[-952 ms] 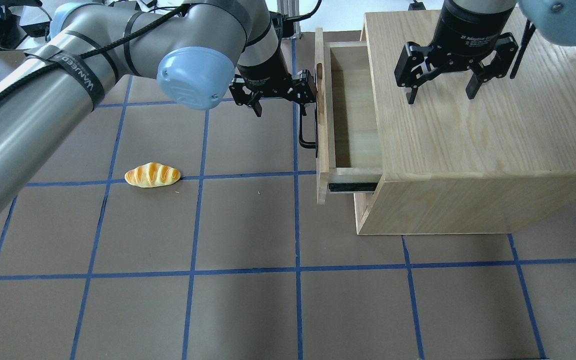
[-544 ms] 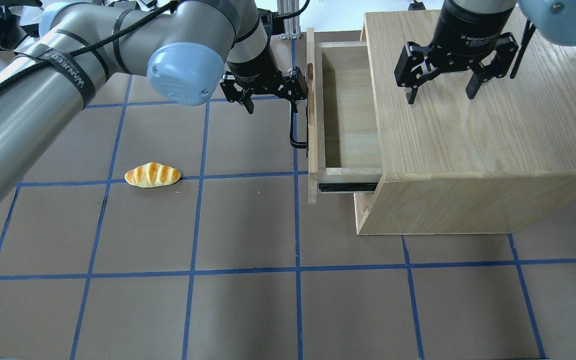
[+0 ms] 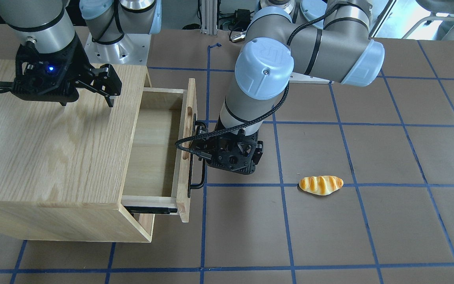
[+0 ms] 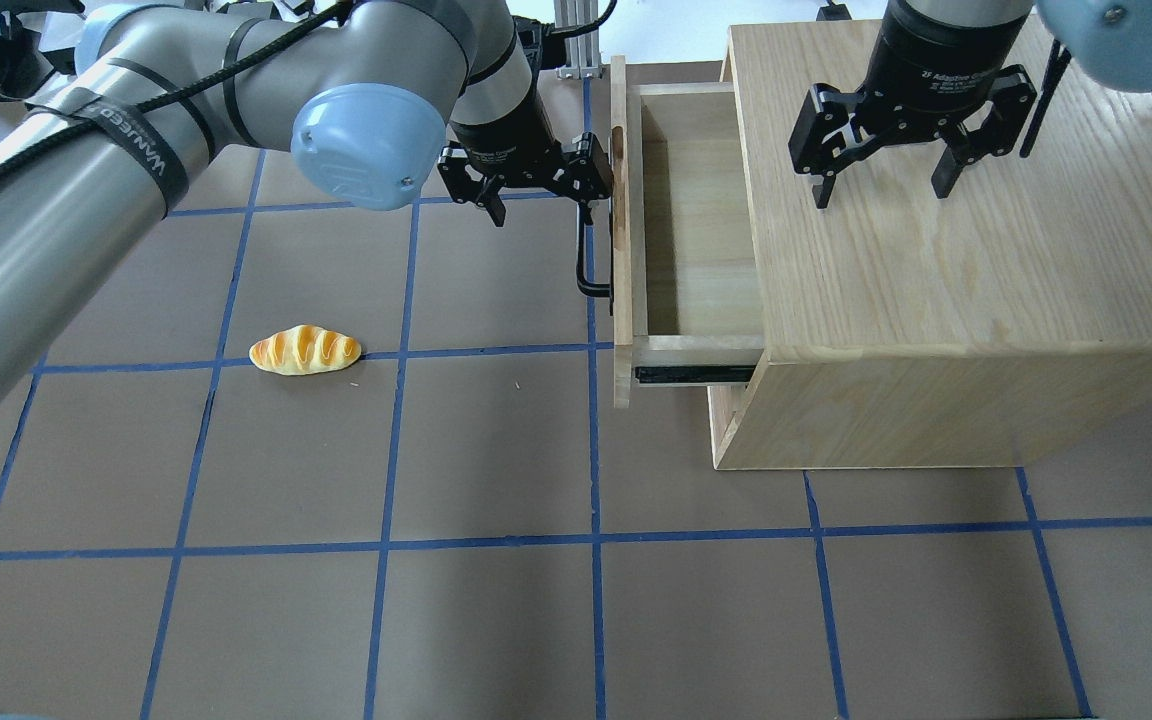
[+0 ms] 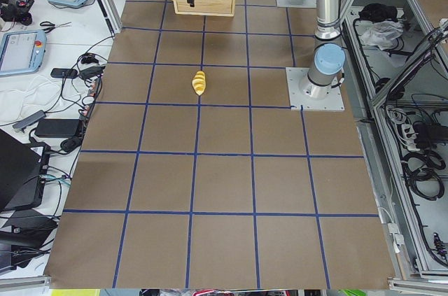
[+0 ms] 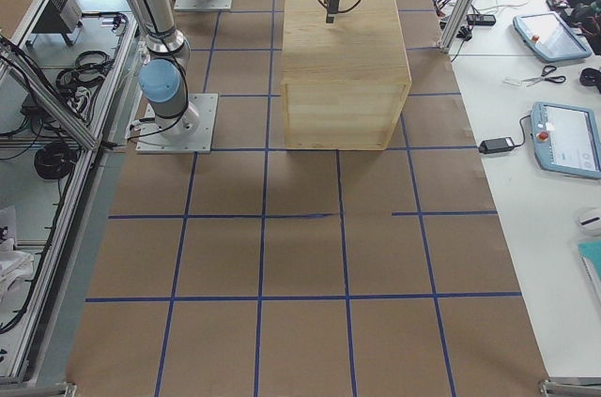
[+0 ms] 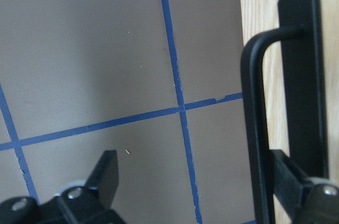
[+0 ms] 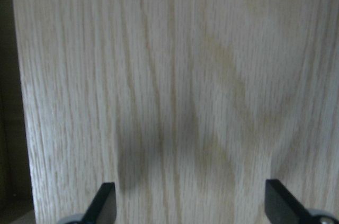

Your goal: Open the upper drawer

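The upper drawer (image 4: 701, 230) stands pulled out of the oak cabinet (image 4: 936, 280) toward the view's left, its inside empty. It also shows in the front view (image 3: 152, 150). Its black bar handle (image 4: 586, 260) runs along the front panel. My left gripper (image 4: 544, 205) is open, and one finger (image 7: 296, 181) sits between the handle (image 7: 251, 128) and the panel. The other finger (image 7: 106, 173) hangs free over the table. My right gripper (image 4: 882, 190) is open over the cabinet top (image 8: 175, 75), empty.
A toy bread roll (image 4: 304, 350) lies on the brown mat to the left of the drawer, also seen from the front (image 3: 320, 184). The cabinet (image 3: 45, 150) fills the table's right side. Blue tape lines grid the mat.
The drawer has slid further out to the left with my left gripper hooked on its handle; most of that happened in the first half second. The right gripper has not moved.
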